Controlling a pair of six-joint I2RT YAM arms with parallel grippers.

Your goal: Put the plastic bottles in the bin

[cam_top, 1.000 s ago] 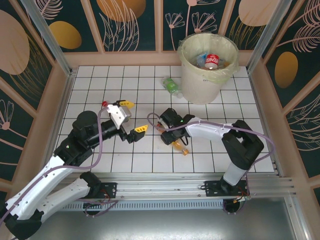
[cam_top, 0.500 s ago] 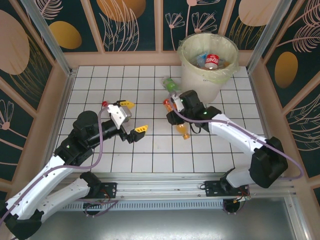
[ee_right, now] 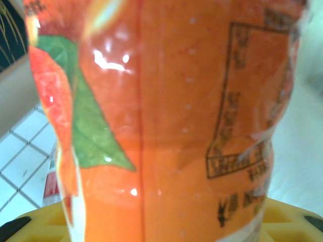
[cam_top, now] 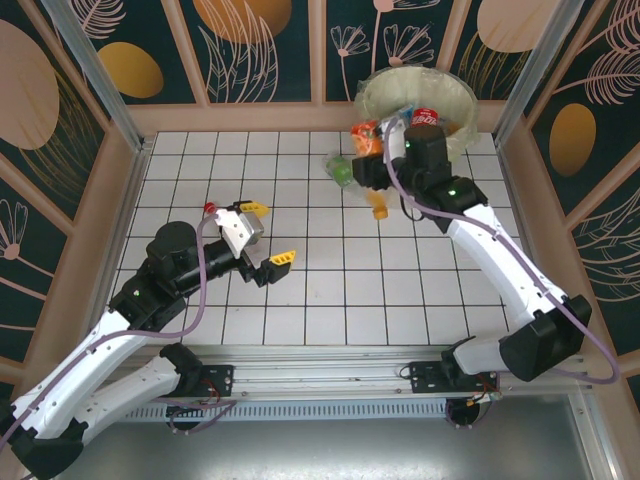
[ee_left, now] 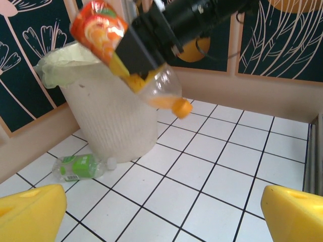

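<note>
My right gripper [cam_top: 373, 162] is shut on an orange-labelled plastic bottle [cam_top: 366, 136], held in the air cap-down just left of the bin [cam_top: 462, 96]. The left wrist view has the same bottle [ee_left: 100, 26] in the black gripper [ee_left: 146, 44] beside the bin [ee_left: 108, 118]. Its label [ee_right: 176, 126] is pressed close to the right wrist camera. A green-labelled bottle [cam_top: 341, 171] lies on the tiles at the bin's foot. Several bottles [cam_top: 425, 118] lie inside the bin. My left gripper [cam_top: 268, 234] hovers open over the left-middle tiles, holding nothing.
A small red cap [cam_top: 210, 207] peeks out beside my left arm. Patterned walls with wooden ledges [cam_top: 240, 118] and metal posts close the floor in on three sides. The green bottle [ee_left: 78, 167] lies ahead of my left gripper's yellow fingertips [ee_left: 30, 214].
My right arm has lifted the orange bottle from the middle tiles and swung it back and right, up to the bin's left rim. The left arm has not moved.
</note>
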